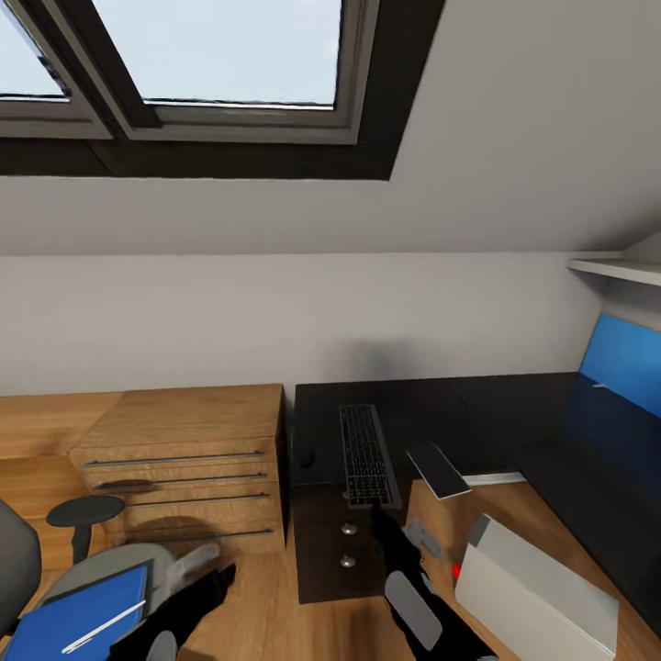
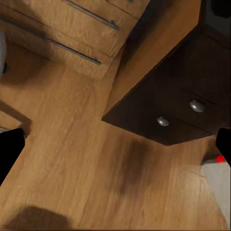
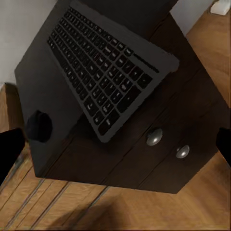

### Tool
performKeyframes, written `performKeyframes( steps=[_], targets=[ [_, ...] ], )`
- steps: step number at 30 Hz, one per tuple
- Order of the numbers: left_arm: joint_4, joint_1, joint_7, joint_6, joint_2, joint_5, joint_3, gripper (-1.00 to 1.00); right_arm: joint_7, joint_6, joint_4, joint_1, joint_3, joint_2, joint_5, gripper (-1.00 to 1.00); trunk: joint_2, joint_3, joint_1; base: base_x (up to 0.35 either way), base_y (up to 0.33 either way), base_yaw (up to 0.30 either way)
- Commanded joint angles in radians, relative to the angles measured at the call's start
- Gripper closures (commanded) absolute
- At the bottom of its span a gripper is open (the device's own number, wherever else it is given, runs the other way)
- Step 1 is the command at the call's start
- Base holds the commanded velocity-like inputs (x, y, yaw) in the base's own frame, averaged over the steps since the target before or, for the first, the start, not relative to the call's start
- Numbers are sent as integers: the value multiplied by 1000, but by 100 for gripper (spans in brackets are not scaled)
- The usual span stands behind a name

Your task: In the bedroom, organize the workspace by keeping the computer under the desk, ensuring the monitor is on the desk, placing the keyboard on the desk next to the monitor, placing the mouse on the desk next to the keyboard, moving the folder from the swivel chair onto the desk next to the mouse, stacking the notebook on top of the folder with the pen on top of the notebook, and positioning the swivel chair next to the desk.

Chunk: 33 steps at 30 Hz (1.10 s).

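The black desk [image 1: 431, 404] stands against the wall. A dark keyboard [image 1: 367, 454] lies on it, its near end sticking out past the front edge above the silver knobs [image 3: 154, 136]. To its left sits a small black mouse [image 1: 307, 456], also visible from the right wrist [image 3: 39, 126]. My right gripper [image 1: 381, 525] is open just in front of the keyboard [image 3: 103, 72]. The monitor [image 1: 617, 381] stands at the right. The grey computer [image 1: 537, 588] lies on the floor. A blue folder [image 1: 78, 617] with a white pen [image 1: 103, 627] rests on the swivel chair [image 1: 119, 565]. My left gripper [image 1: 213, 580] hangs open beside it.
A light wooden low cabinet [image 1: 188, 450] with drawer rails stands left of the desk. A thin dark flat item with a white edge [image 1: 439, 470] lies at the desk's inner corner. A white shelf [image 1: 613, 268] juts out at upper right. Wooden floor [image 2: 86, 159] lies below the left gripper.
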Motion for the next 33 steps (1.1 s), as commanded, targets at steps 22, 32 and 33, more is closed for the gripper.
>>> performKeyframes(
  steps=[22,32,33],
  targets=[
    [-7,-1,64,5,-1,119,-81,-100,499,391,102,-2,-9,-134,-410,-100,-156,-71,85,0,0,0],
    [-124,0,62,14,2,118,-106,-100,620,432,66,-1,-47,-207,-455,-100,-226,-102,123,0,0,0],
    [-143,2,62,15,2,118,-110,-100,632,432,65,-1,-47,-207,-455,-100,-233,-105,127,0,0,0]
  ],
)
